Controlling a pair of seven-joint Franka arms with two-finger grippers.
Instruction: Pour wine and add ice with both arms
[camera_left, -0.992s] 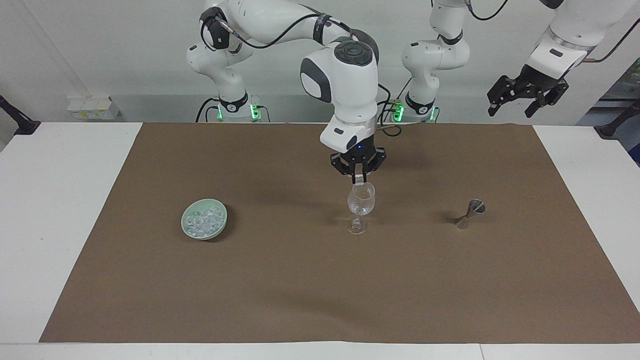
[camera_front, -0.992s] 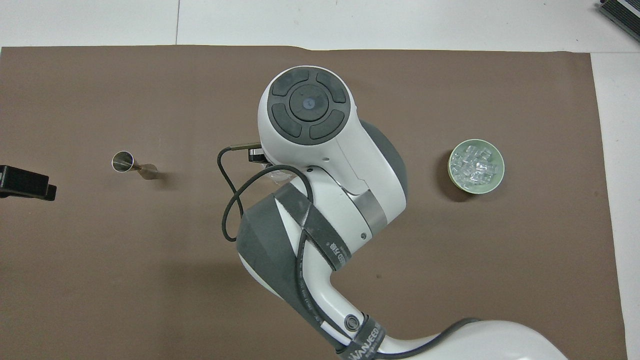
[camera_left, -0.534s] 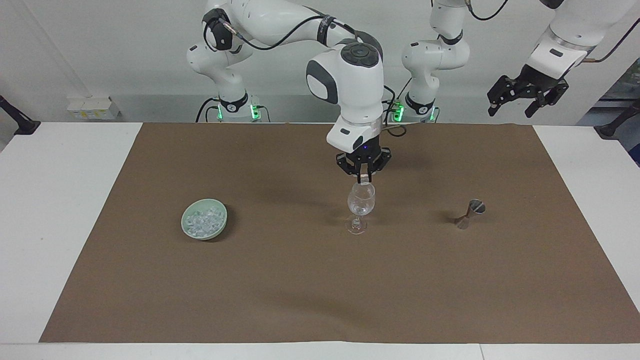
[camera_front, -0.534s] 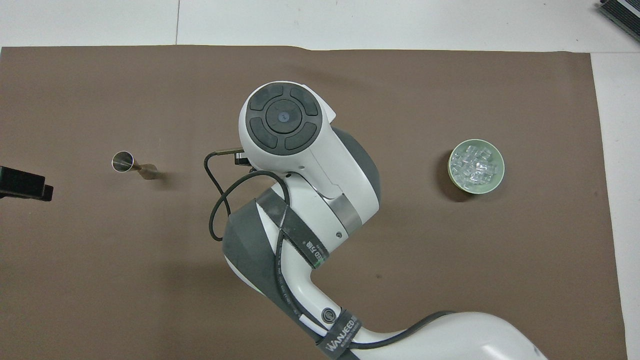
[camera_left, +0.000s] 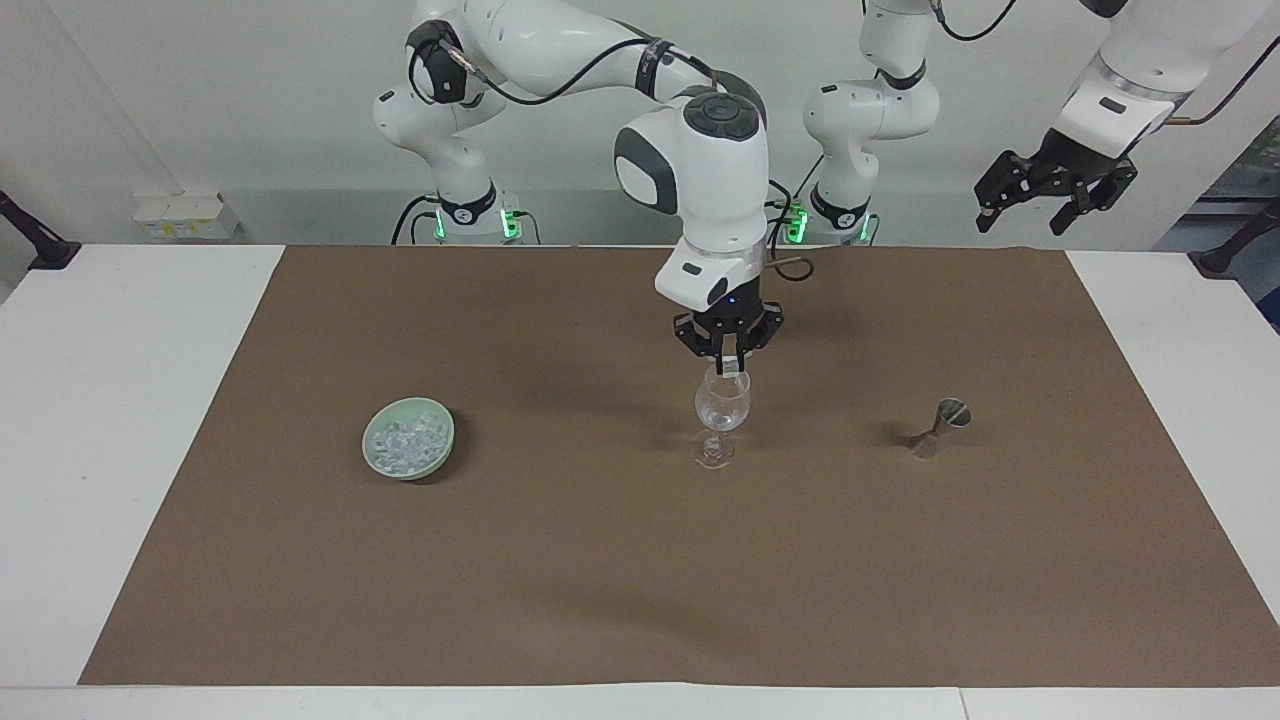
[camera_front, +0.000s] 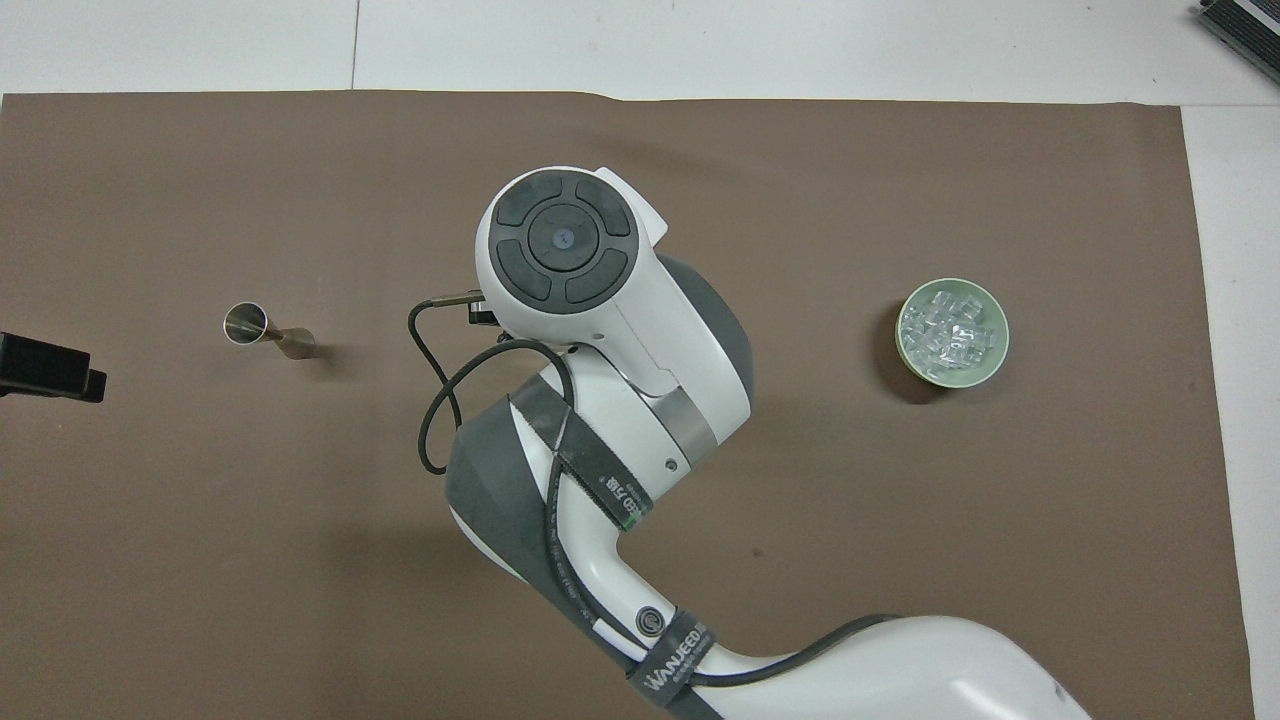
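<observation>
A clear stemmed glass (camera_left: 722, 405) stands on the brown mat (camera_left: 600, 580) at mid table. My right gripper (camera_left: 729, 364) hangs just over its rim, fingers close together on a small whitish ice cube. In the overhead view the right arm (camera_front: 600, 330) hides the glass and the gripper. The ice (camera_left: 405, 438) is heaped in a pale green bowl (camera_left: 440, 455) toward the right arm's end, also in the overhead view (camera_front: 950, 330). My left gripper (camera_left: 1040, 205) waits open, raised high off the left arm's end; its tip shows in the overhead view (camera_front: 50, 365).
A small metal jigger (camera_left: 940, 428) stands on the mat beside the glass toward the left arm's end, and it shows in the overhead view (camera_front: 262, 330). White table (camera_left: 120, 450) borders the mat at both ends.
My right gripper has shifted slightly toward the left arm's end while staying just over the glass rim. The left arm has not moved.
</observation>
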